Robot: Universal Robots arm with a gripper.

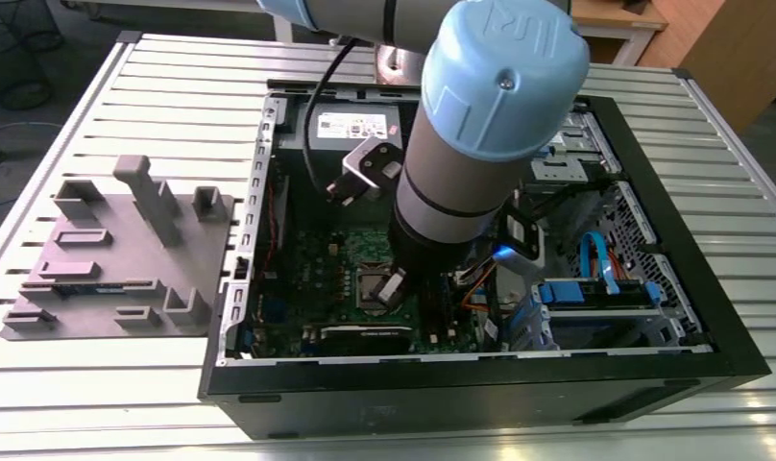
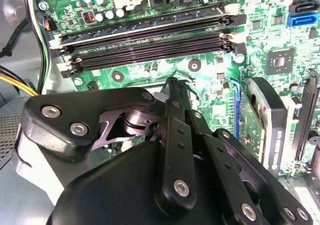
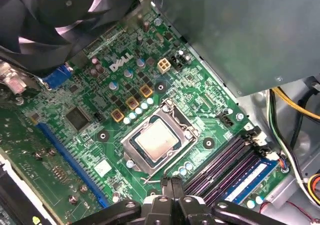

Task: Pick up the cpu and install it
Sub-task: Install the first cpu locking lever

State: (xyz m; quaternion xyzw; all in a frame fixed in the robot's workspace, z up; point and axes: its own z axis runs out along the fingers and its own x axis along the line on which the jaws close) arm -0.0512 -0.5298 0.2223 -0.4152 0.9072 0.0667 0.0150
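The cpu [image 3: 156, 140], a small silver-grey square, lies flat in its socket on the green motherboard [image 3: 95, 135], with the socket's metal frame [image 3: 131, 144] around it. My gripper [image 3: 171, 182] hangs just off the socket's edge, on the side toward the memory slots [image 3: 227, 165]. Its black fingertips [image 2: 173, 87] are pressed together with nothing between them, a little above the board. In the exterior view the arm reaches down into the open computer case [image 1: 695, 317], and the gripper [image 1: 391, 286] is over the middle of the board.
A black fan [image 3: 60, 10] and the grey power supply [image 3: 240, 35] flank the socket. An expansion card [image 2: 265, 127] stands near the gripper. Yellow and black cables [image 3: 295, 110] run beside the memory slots. A grey fixture [image 1: 119, 259] sits on the slatted table at the exterior view's left.
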